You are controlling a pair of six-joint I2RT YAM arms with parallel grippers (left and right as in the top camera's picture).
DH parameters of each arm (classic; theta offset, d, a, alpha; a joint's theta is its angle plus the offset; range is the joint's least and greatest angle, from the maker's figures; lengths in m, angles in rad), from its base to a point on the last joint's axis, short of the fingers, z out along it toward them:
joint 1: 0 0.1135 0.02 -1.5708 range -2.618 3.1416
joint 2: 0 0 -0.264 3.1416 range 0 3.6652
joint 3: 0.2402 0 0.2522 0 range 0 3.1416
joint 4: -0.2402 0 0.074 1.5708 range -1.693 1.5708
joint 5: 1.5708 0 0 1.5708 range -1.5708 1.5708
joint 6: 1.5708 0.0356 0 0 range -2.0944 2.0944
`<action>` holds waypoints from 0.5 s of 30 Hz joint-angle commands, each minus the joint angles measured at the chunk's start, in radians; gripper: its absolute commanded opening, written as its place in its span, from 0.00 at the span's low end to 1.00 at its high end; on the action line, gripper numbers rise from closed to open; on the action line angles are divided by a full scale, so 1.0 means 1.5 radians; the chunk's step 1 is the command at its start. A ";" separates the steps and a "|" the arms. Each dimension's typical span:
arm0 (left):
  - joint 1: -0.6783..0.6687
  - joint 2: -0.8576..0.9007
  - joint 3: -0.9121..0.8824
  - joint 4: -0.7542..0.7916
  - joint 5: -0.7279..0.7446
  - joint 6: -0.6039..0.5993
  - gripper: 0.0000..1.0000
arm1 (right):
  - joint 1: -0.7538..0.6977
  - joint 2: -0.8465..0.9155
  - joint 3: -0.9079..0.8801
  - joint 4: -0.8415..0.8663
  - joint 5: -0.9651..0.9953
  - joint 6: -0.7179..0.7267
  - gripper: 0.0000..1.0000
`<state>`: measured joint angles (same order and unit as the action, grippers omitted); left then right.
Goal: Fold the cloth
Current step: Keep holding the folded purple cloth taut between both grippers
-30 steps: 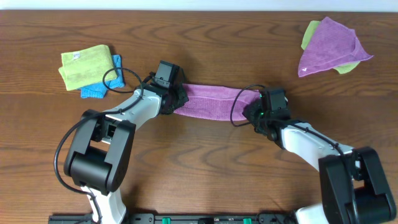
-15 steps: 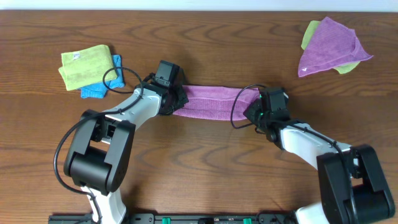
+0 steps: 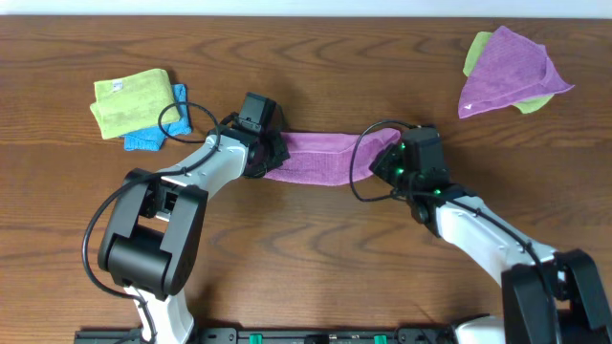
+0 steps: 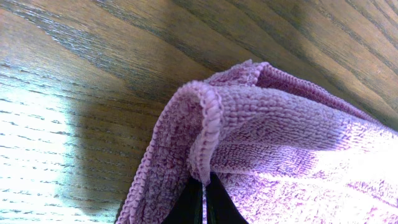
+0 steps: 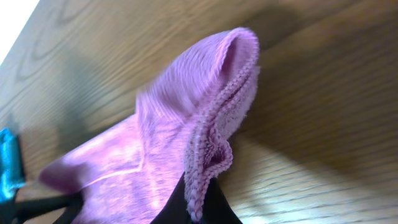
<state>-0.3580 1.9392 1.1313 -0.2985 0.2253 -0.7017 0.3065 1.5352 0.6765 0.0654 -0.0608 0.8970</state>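
A purple cloth (image 3: 320,158) lies folded into a long strip at the middle of the table. My left gripper (image 3: 265,153) is shut on its left end; the left wrist view shows the hem (image 4: 208,134) pinched between the fingers (image 4: 204,202). My right gripper (image 3: 390,158) is shut on the right end, lifted off the wood; the right wrist view shows the doubled hem (image 5: 214,140) clamped between the fingers (image 5: 196,208).
A green cloth (image 3: 129,100) on a blue cloth (image 3: 153,134) lies at the back left. A purple cloth (image 3: 507,72) over a green one (image 3: 475,53) lies at the back right. Cables loop over both wrists.
My right gripper has moved left and up with the cloth's right end, shortening the strip. The left gripper has stayed in place.
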 commanded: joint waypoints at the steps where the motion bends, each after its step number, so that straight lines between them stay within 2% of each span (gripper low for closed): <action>1: -0.002 0.023 -0.018 -0.022 -0.010 0.012 0.06 | 0.029 -0.017 -0.003 0.002 -0.007 -0.010 0.02; 15: -0.002 0.023 -0.018 -0.007 0.008 0.012 0.06 | 0.107 -0.017 -0.002 0.077 -0.007 0.000 0.01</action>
<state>-0.3573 1.9392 1.1313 -0.2916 0.2306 -0.7017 0.4503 1.5234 0.6765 0.1726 -0.0708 0.8978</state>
